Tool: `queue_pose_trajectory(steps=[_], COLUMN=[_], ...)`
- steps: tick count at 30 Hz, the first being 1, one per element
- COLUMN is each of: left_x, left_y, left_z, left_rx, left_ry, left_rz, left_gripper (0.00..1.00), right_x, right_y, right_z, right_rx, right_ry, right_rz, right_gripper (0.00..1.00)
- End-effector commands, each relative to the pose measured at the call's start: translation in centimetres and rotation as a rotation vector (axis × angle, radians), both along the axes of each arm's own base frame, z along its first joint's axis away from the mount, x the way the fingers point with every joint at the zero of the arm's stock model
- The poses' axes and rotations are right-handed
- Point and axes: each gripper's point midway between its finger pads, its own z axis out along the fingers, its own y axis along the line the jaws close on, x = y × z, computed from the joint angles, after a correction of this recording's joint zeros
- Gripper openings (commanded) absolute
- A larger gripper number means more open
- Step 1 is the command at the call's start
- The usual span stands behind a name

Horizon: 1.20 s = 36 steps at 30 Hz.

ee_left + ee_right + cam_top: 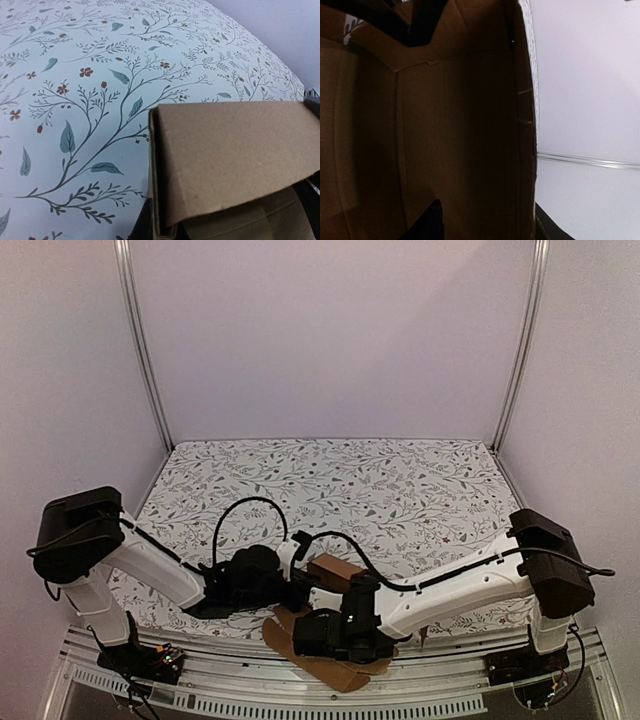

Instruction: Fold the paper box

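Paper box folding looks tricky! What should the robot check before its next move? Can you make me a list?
1. Paper box within reach of both arms: ok, it lies between them.
2. Box wholly on the table: not ok, a flap seems to overhang the near edge.
3. One panel folded up: ok.
4. Left fingers gripping: ok, they hold a box panel.
5. Right fingers gripping: no, they are open.
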Motion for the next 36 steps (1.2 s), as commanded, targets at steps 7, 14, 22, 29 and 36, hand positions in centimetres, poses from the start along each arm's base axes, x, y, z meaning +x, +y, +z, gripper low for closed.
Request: queue_pose_trajectory(steps=[7,14,22,29,36], left_x=[0.2,0.5,0.2,0.5,1.9], left_y=[-1.4,-1.4,-3.0,-3.8,-3.6], left_z=[2.7,2.7,2.5,3.2,3.2], left_rx=[0.023,0.075,0.152,0.182,0.192], left_ry=[-0.082,-0.11,-0.204,-0.228,-0.281], left_rz=[-0.045,-0.053,-0.19,-0.228,-0.216], left_gripper=[0.0,0.0,0.0,0.0,0.0], right_x=[-2.7,-2.8,0.3,3.3,5.9], right_y=[2.2,1.2,-1.1,-1.3,-0.3], right_z=[3.5,8.8,10.2,9.8,10.1], right_rx=[0.358,0.606,0.835,1.056,1.256], right_ry=[0.266,0.355,0.463,0.52,0.516], right_rz=[0.038,0.072,0.035,0.022,-0.03], right_gripper=[0.7,0.75,0.77,0.61,0.26])
